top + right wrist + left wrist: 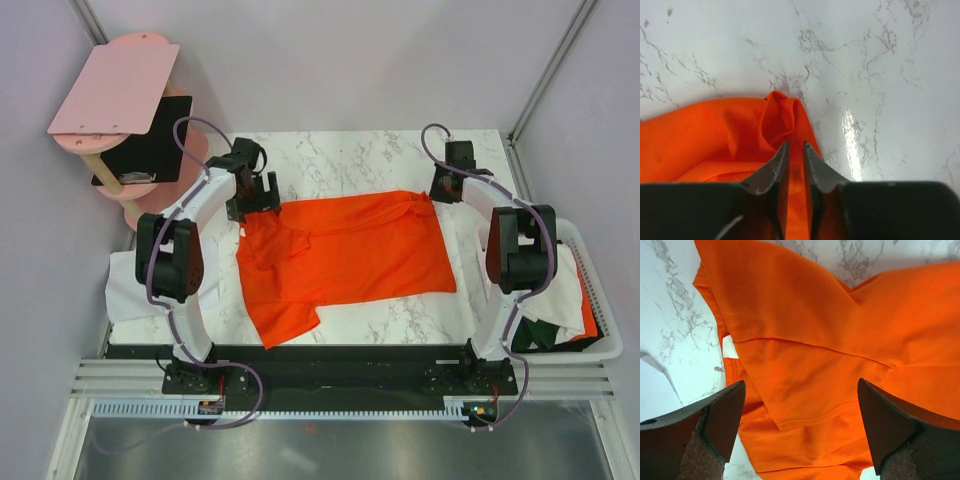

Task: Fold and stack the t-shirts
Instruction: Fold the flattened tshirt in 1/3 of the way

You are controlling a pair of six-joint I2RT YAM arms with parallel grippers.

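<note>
1. Orange t-shirt: lying roughly flat across the middle of the marble tabletop. One sleeve is trailing toward the near left and a flap is lying folded over the body.
2. Left gripper: hovering over the shirt's far-left corner, jaws standing wide apart and gripping nothing.
3. Right gripper: sitting at the shirt's far-right corner, jaws nearly closed and holding nothing yet.
4. Other stock: a white t-shirt is draping over the left edge of the tabletop. A dark green t-shirt is lying heaped with more white cloth in the basket on the right.
5. Step in hand, as judged: the orange shirt is being folded. Its far edge is being taken up at the corners, but neither corner is being held yet.
6. Next move, as judged: both grippers are needing to come down and close on the far corners, so that both arms can carry that edge evenly toward the near side.
7. Writing: nothing readable is showing. A small white patch is peeking out at the shirt's edge in the left wrist view. It cannot be told whether it is a label or bare tabletop.
</note>
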